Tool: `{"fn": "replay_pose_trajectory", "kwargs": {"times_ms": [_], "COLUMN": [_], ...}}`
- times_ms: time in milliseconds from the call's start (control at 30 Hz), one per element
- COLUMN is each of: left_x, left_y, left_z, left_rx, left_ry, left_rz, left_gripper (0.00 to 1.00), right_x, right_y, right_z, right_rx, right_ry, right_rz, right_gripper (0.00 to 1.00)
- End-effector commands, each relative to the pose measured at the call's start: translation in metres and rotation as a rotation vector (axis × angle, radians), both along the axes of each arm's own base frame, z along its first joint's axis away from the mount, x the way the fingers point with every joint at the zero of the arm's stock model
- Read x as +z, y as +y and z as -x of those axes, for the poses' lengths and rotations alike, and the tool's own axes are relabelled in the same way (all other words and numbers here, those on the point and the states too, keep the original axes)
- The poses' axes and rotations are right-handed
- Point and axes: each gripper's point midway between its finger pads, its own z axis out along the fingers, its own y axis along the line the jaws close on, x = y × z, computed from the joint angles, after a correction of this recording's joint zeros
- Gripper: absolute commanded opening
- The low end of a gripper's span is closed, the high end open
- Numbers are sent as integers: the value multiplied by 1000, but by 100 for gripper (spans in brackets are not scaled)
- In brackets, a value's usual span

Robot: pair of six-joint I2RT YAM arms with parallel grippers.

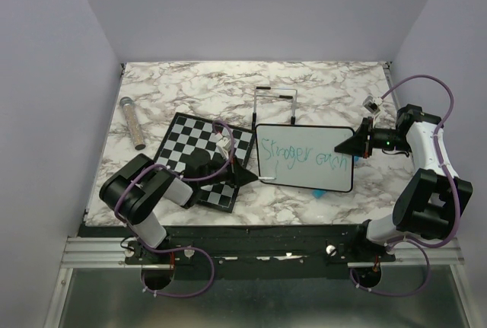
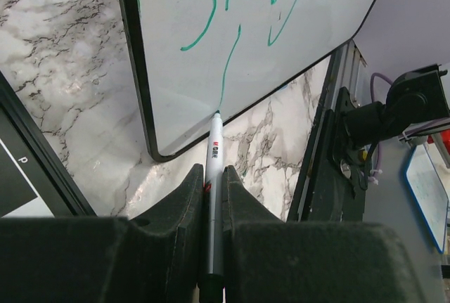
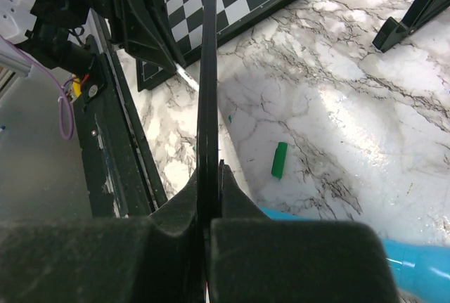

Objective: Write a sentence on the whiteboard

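The white and grey marble tabletop (image 1: 304, 84) lies under everything. The small white whiteboard with a thin black frame (image 1: 304, 178) sits between the two tools.

The right tool (image 3: 209, 169) is squeezed shut on the whiteboard's right edge. In the right wrist view the black frame runs straight out from between its fingers, thin as a line.

The black-and-white checkered chessboard (image 1: 186, 141) lies under and behind the left tool (image 2: 213, 173), to that tool's left. One corner of it is close to the whiteboard's left edge.

The left tool is squeezed shut on a thin white and grey marker (image 2: 215, 148). The marker pokes out past its fingertips. Its tip touches the whiteboard near the bottom left corner.

A sparkly grey tube (image 1: 133, 122) lies on the tabletop far to the left of the left tool, past the chessboard. A thin silver wire stand (image 1: 275, 103) with black ends is upright behind the whiteboard, farther from both tools.

The sentence (image 1: 300, 154) is in teal-green marker. One line of letters runs across the whiteboard toward the right tool. Below it there is just one thin stroke, and the marker tip sits at the low end of that stroke.

A light blue thing (image 3: 330, 226) peeks out just beside the right tool, below the whiteboard. I cannot tell what it is. A small green cap (image 3: 280, 160) lies on the tabletop in front of the right tool, not touching anything.
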Motion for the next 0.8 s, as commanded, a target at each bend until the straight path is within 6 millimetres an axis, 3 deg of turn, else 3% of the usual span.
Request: {"fn": "replay_pose_trajectory", "kwargs": {"times_ms": [0, 300, 767], "left_x": [9, 38, 26], "left_y": [-1, -5, 3], "left_z": [3, -18, -26], "left_rx": [-17, 29, 58], "left_ry": [-47, -111, -95], "left_rz": [15, 43, 1], "left_gripper": [0, 0, 0], "right_x": [8, 9, 9], "right_y": [1, 1, 1], "right_z": [-3, -3, -3], "right_rx": [3, 4, 5], "right_ry": [-43, -44, -44], "right_rz": [-15, -14, -16], "right_gripper": [1, 0, 1]}}
